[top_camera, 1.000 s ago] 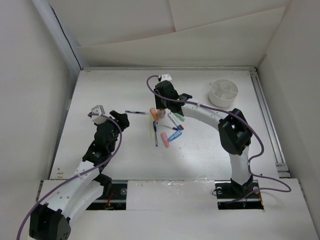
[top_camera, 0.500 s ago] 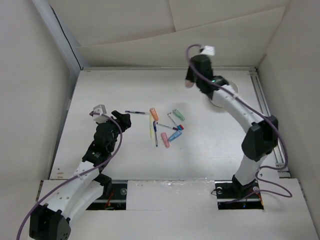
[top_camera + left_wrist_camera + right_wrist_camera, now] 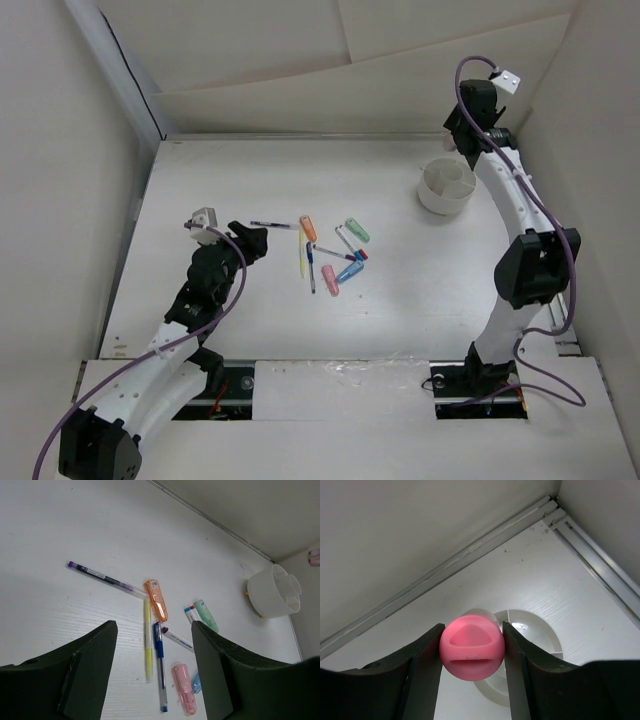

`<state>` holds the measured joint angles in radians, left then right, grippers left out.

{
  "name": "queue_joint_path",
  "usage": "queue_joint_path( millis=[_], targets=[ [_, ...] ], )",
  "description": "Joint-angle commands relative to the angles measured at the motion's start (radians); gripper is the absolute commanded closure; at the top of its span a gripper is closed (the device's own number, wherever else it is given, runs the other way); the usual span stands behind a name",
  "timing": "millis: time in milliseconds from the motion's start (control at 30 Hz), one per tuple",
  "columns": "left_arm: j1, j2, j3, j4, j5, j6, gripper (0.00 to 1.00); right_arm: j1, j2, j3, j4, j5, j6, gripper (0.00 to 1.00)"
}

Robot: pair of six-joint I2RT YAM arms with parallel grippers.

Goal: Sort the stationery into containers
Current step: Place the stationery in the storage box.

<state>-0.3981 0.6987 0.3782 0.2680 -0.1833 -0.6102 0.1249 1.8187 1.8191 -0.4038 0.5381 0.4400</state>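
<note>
**Right pincer** (image 3: 471, 640), clenched on the pink-capped glue stick (image 3: 471, 652), hangs over the far rim of the divided white tub (image 3: 535, 630) at the worktop's (image 3: 200, 180) two o'clock. If let go here, the stick could strike the rim or a divider and tumble out. **Left pincer** (image 3: 153, 640), parted and empty, hovers by the loose pens (image 3: 159, 652) at centre.

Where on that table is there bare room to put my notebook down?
Bare table lies between the pen cluster and the white tub, along the far edge left of the tub, and in the near strip before the arm bases. The middle is crowded; the left gripper hovers beside it.
</note>
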Motion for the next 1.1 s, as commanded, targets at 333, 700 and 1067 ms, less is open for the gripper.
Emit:
queue_joint_path(
  millis=[333,700,1067],
  targets=[
    [-0.004,0.028,0.033,0.068,0.048,0.004,0.42,-0.014,-0.047,-0.135,0.046,0.019,0.042,0.89],
    [-0.004,0.028,0.033,0.077,0.048,0.004,0.42,-0.015,-0.084,-0.198,0.046,0.058,0.032,0.89],
    [-0.004,0.028,0.033,0.077,0.048,0.004,0.42,0.004,-0.084,-0.21,0.028,0.066,0.014,0.5]
  ],
)
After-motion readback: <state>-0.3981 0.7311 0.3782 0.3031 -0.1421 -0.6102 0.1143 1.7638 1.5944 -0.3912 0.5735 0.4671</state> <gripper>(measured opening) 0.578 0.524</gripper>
